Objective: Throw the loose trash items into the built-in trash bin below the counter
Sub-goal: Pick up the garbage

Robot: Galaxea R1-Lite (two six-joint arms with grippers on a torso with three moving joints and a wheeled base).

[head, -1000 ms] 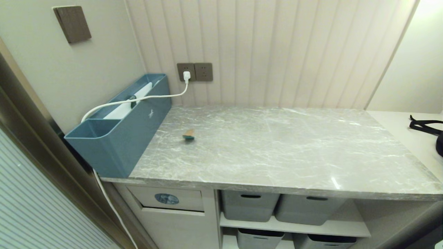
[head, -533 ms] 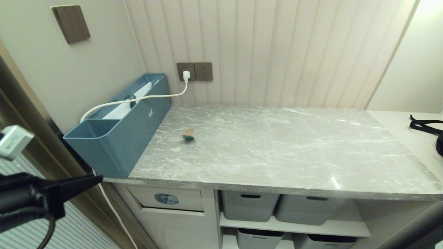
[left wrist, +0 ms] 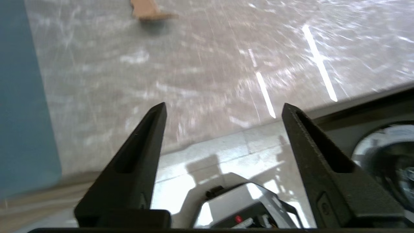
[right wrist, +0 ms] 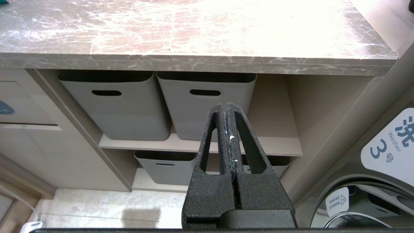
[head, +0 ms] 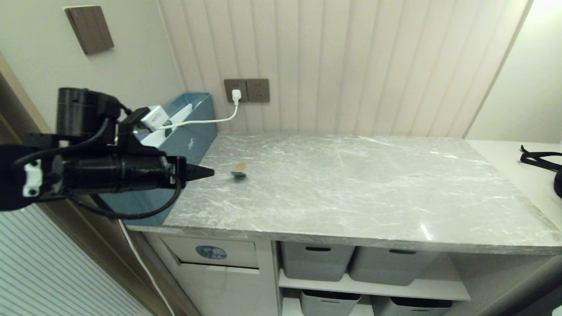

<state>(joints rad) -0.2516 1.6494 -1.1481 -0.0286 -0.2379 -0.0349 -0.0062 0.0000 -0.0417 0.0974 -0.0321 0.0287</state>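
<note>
A small brown cardboard scrap with a teal edge [head: 239, 170] lies on the grey marble-look counter [head: 351, 188], left of its middle. It also shows in the left wrist view as a brown scrap [left wrist: 147, 9]. My left gripper [head: 206, 172] hovers level over the counter's left end, pointing at the scrap and a short way from it. In its own view the left gripper [left wrist: 223, 108] is open and empty. The built-in trash bin flap with the round blue sticker [head: 211, 252] sits under the counter's left end. My right gripper [right wrist: 225, 106] is shut and empty, low in front of the shelves.
A long blue-teal box [head: 193, 131] with a white cable plugged into the wall socket [head: 237, 94] stands along the left wall behind my left arm. Grey tubs [head: 316, 261] fill the shelves beneath. A black strap [head: 542, 160] lies far right. A washer door [right wrist: 372, 194] is at lower right.
My left arm has swung up from the lower left into view and now reaches over the counter's left end toward the scrap. The scrap has not moved.
</note>
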